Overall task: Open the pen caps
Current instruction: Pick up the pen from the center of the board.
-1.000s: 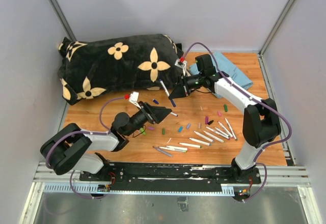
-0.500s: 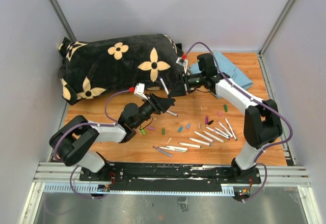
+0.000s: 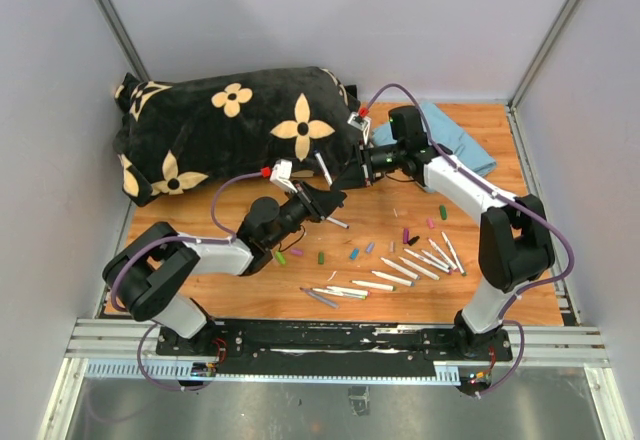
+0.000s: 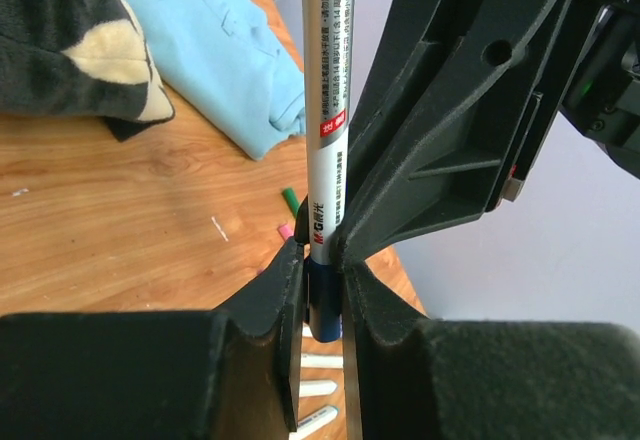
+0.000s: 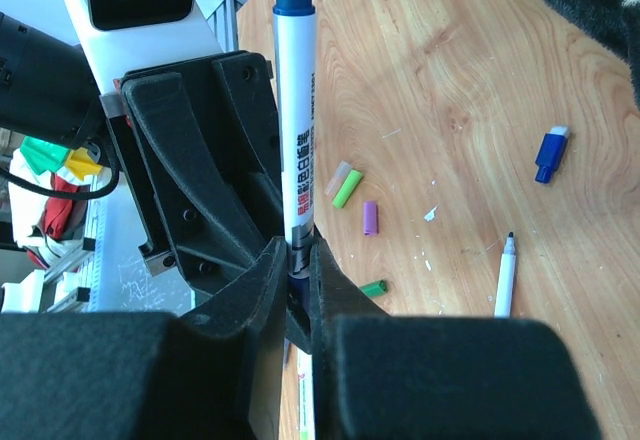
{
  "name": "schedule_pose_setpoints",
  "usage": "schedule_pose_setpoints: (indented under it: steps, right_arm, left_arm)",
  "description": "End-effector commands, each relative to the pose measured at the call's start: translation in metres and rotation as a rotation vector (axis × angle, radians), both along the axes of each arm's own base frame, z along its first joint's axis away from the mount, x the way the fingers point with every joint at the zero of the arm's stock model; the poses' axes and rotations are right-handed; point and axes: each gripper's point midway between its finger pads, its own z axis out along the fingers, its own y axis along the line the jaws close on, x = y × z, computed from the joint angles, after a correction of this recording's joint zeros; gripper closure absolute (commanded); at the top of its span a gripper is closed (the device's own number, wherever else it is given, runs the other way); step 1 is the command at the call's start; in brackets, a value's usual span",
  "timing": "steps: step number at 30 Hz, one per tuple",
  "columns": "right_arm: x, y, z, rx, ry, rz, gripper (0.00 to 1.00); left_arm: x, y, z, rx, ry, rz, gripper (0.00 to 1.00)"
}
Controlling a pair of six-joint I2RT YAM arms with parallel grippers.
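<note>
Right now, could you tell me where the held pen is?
Top view: the pen sits mid-table, pinched between the left fingers and right fingers, near the black cushion.

You see a white pen (image 4: 320, 110) with a dark blue cap (image 4: 325, 310), a lime green cap (image 5: 347, 190) and a purple cap (image 5: 369, 217) on your orange-brown wood-grain table (image 5: 450, 60), a black cushion (image 3: 230, 125) patterned with cream flowers, and a pale blue cloth (image 3: 455, 135)

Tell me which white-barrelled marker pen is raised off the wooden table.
The blue-capped white plastic pen gripped by the left claw and right claw; every other pen lies flat on the table.
</note>
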Motion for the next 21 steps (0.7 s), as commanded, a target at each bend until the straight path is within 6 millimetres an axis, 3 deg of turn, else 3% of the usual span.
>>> schedule_pose_setpoints:
  steps: [1,5,9,15,21]
  right_arm:
    - [-0.008,-0.004,0.017,0.040,-0.026,0.024,0.85]
    - [-0.009,-0.009,0.023,0.039,-0.067,0.019,0.63]
    - [-0.009,-0.015,0.030,0.047,-0.088,0.013,0.51]
    - [-0.008,-0.024,0.035,0.051,-0.123,0.010,0.44]
    - [-0.011,-0.043,0.044,0.010,-0.280,0.019,0.41]
  left_arm:
    - [-0.001,-0.002,-0.001,0.040,-0.019,-0.012,0.99]
    - [-0.010,0.001,0.005,0.051,-0.048,-0.035,1.00]
    - [-0.023,0.007,0.009,0.065,-0.080,-0.067,1.00]
    - [-0.040,0.016,0.009,0.108,-0.110,-0.102,1.00]
    - [-0.061,0.020,0.005,0.172,-0.127,-0.187,1.00]
